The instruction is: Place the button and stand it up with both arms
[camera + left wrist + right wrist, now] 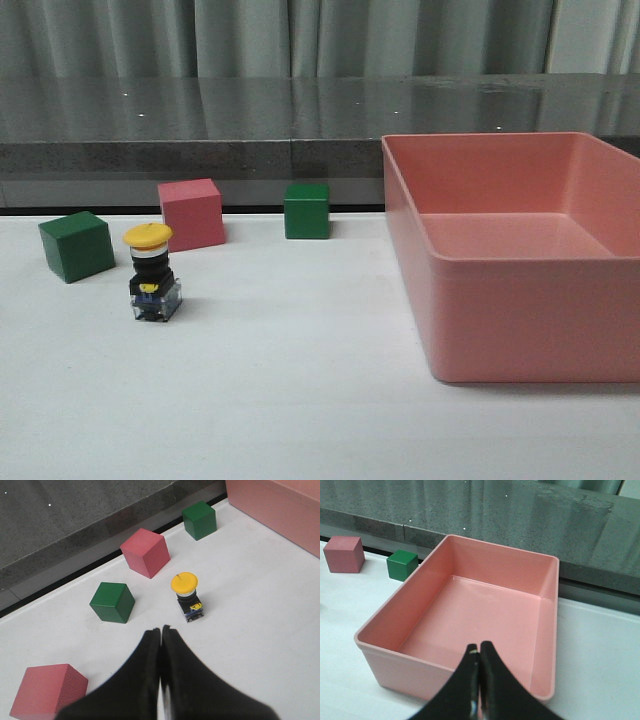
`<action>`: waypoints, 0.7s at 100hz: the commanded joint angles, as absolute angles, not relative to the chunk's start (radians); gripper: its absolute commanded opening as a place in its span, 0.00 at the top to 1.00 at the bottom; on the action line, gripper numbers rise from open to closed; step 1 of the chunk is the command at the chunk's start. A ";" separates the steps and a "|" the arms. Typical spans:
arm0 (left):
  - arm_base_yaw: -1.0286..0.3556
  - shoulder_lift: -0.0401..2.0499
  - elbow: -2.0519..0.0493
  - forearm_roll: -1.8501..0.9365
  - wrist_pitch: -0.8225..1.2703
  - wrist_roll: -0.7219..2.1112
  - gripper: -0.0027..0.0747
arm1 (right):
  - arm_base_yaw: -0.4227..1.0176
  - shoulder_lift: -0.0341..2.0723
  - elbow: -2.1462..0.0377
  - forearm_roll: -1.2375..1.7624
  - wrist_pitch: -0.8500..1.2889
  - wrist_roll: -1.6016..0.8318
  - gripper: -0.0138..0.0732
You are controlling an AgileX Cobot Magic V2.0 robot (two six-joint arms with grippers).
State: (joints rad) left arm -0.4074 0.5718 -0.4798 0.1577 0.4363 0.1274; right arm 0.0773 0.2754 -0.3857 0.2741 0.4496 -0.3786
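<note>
The black left gripper (160, 630) has its two pointy fingers pressed together, and it holds nothing. It hangs above the white surface (260, 610). Just past its tips stands the small push-button with a yellow round cap, a black body and a clear blocky base (186, 594). The button is upright on its base, cap on top, and nothing touches it. A green cube (113, 602) sits near the button on one side, and a pink cube (145, 552) sits a bit farther back. Another green cube (199, 520) sits farther off, near the big pink plastic box (280, 510). One more pink cube (47, 690) lies close beside the gripper.

The black right gripper (479, 647) also has its fingers closed tight with nothing between them. It hangs over the near wall of the pink box, which is open at the top.

In the front view the button (152, 272) stands on the left part of the surface, well apart from the pink box (520, 320) on the right.
</note>
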 commanded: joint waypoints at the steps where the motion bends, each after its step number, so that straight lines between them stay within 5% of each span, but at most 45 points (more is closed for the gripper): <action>1: -0.404 0.545 -0.476 0.150 0.336 0.118 0.99 | 0.077 0.282 -0.412 0.274 0.380 -0.379 0.91; 37: -0.404 0.543 -0.462 0.150 0.310 0.118 0.99 | 0.077 0.282 -0.412 0.274 0.380 -0.379 0.91; 70: -0.264 0.514 -0.326 0.197 -0.039 0.050 0.99 | 0.077 0.282 -0.412 0.274 0.380 -0.379 0.91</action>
